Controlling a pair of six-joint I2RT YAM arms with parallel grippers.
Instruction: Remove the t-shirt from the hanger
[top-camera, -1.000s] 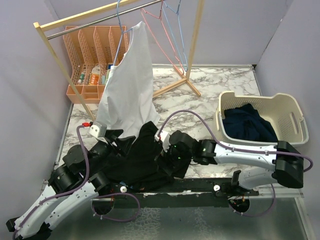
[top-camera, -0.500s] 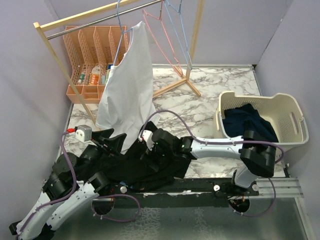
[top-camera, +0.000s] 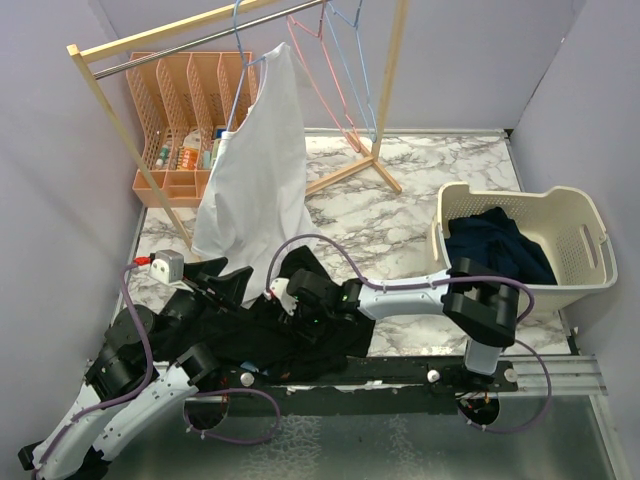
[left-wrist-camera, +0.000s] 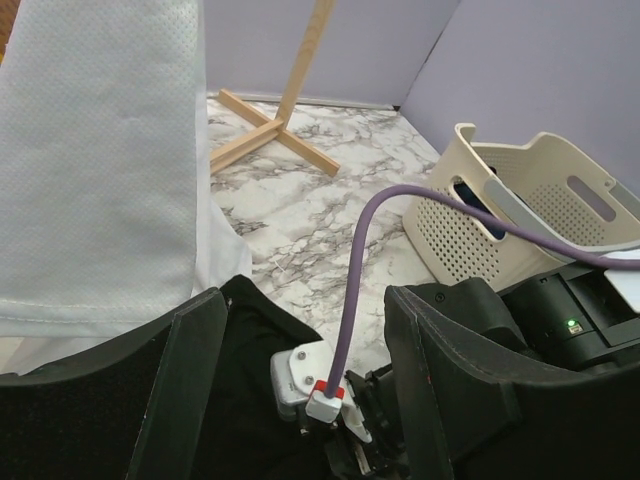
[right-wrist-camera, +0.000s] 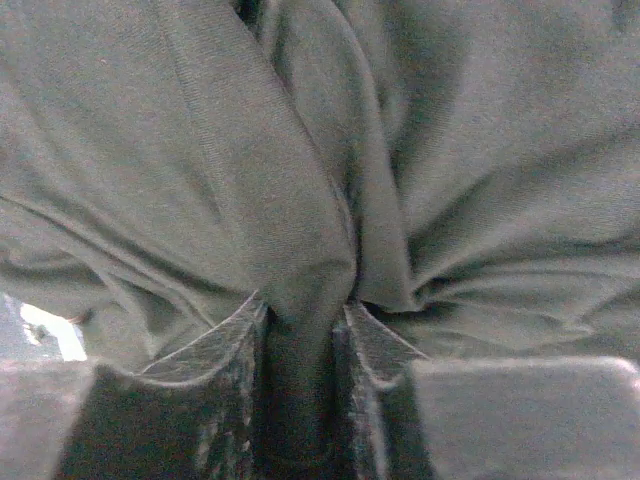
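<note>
Black t-shirt (right-wrist-camera: 470, 150), soft fine knit, puckered folds, apparently within right pincer (right-wrist-camera: 300, 330).

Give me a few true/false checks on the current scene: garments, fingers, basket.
1. The white t-shirt hangs on a hanger from the rail. True.
2. The fingers of the right gripper are spread over bare table. False: they are pinched on a fold of the black garment.
3. The left gripper is open with nothing between its fingers. True.
4. The basket is empty. False: a dark blue garment lies in it.
</note>
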